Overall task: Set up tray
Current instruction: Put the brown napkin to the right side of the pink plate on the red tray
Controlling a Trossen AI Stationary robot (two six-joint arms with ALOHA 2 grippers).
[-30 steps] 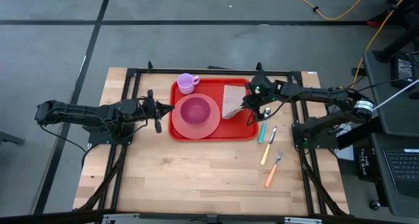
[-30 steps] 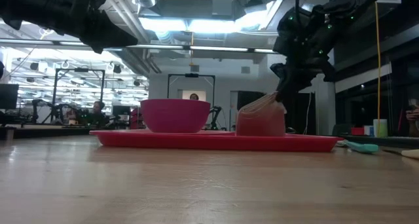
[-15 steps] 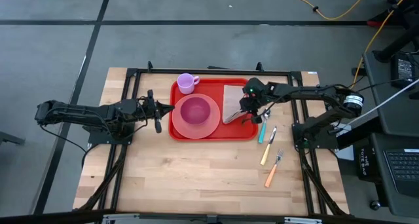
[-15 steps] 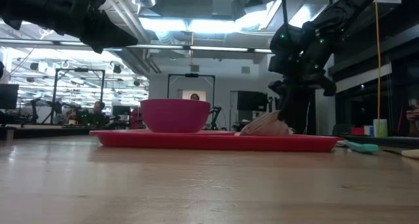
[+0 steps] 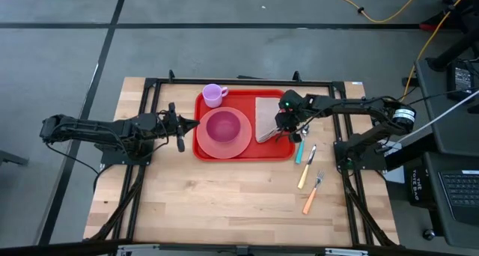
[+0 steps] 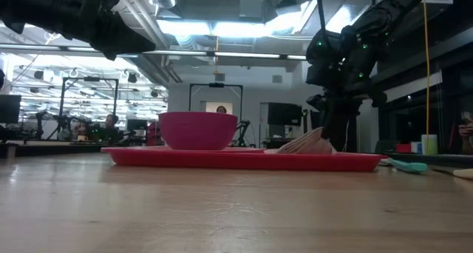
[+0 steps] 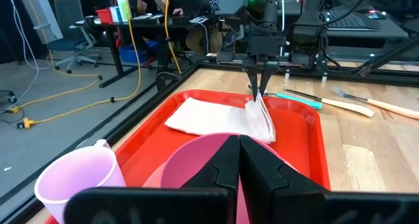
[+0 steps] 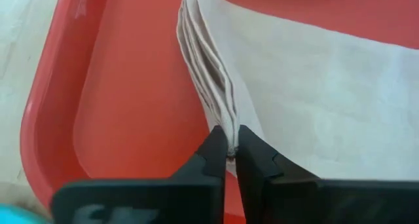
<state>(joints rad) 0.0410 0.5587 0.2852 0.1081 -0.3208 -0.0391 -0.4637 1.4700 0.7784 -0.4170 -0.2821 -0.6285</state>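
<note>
txt: none legible | labels: none | signs: none

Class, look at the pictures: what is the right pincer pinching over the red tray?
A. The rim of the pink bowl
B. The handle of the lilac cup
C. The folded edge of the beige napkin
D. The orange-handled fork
C: the right pincer is closed on the folded edge of the napkin, which lies on the tray.
</note>
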